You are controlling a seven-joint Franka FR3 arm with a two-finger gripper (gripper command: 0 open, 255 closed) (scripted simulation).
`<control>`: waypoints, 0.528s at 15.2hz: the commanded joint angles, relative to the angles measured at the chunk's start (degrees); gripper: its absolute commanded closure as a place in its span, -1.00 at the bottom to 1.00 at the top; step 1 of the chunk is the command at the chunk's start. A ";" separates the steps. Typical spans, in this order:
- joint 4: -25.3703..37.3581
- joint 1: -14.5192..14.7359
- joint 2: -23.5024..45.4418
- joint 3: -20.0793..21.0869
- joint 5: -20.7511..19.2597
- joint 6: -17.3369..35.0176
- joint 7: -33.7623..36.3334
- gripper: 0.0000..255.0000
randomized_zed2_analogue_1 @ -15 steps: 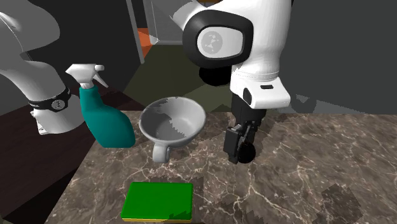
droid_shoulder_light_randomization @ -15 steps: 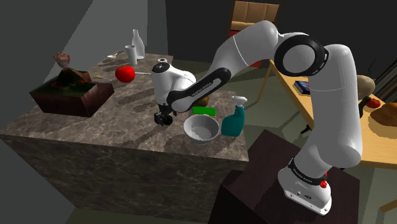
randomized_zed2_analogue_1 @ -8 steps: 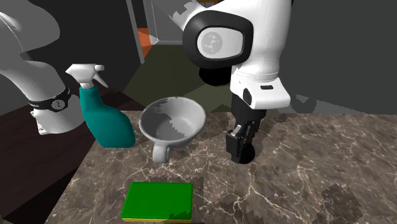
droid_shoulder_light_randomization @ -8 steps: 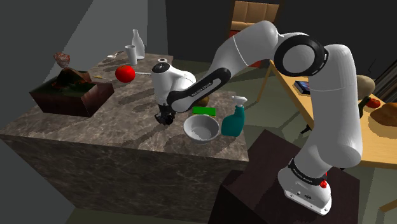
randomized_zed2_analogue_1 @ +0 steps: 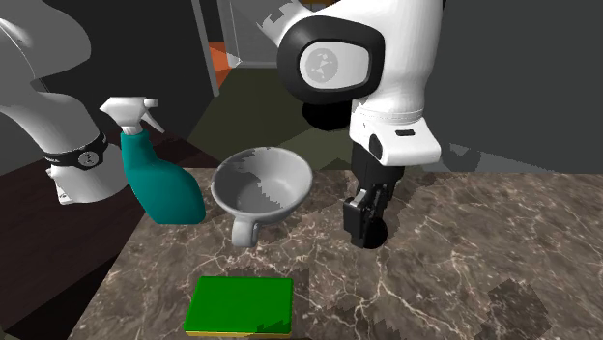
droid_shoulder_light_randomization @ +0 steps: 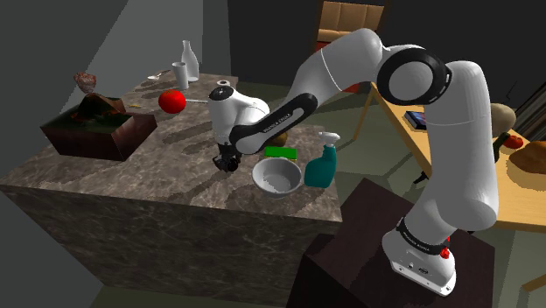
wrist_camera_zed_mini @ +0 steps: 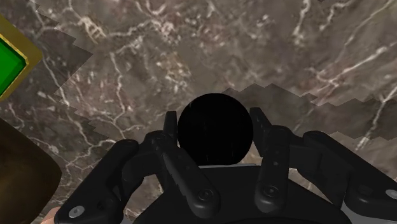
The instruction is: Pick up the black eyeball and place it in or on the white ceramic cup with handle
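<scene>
Gripper (randomized_zed2_analogue_1: 365,224) fingers have just closed in and now clamp the black ball (wrist_camera_zed_mini: 213,128), low over the counter (randomized_zed2_analogue_1: 464,261) just beside the white cup (randomized_zed2_analogue_1: 275,193), on the second exterior view's right, so lifting looks next.

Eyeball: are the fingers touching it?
Touching. The wrist view shows the fingers pressed against both sides of the eyeball, with no gap on either side.
</scene>
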 commanded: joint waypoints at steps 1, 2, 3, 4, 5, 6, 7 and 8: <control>0.08 -0.08 -0.47 0.14 0.23 -0.51 -0.23 1.00; 0.16 -0.16 -0.93 0.28 0.47 -1.02 -0.47 1.00; 0.28 -0.24 -1.37 0.41 0.70 -1.55 -0.70 1.00; 0.39 -0.31 -1.81 0.54 0.93 -2.08 -0.93 1.00; 0.52 -0.39 -2.24 0.67 1.16 -2.61 -1.16 1.00; 0.67 -0.45 -2.67 0.80 1.39 -3.14 -1.39 1.00; 0.82 -0.52 -3.09 0.92 1.61 -3.69 -1.62 1.00; 0.99 -0.58 -3.50 1.04 1.84 -4.23 -1.85 1.00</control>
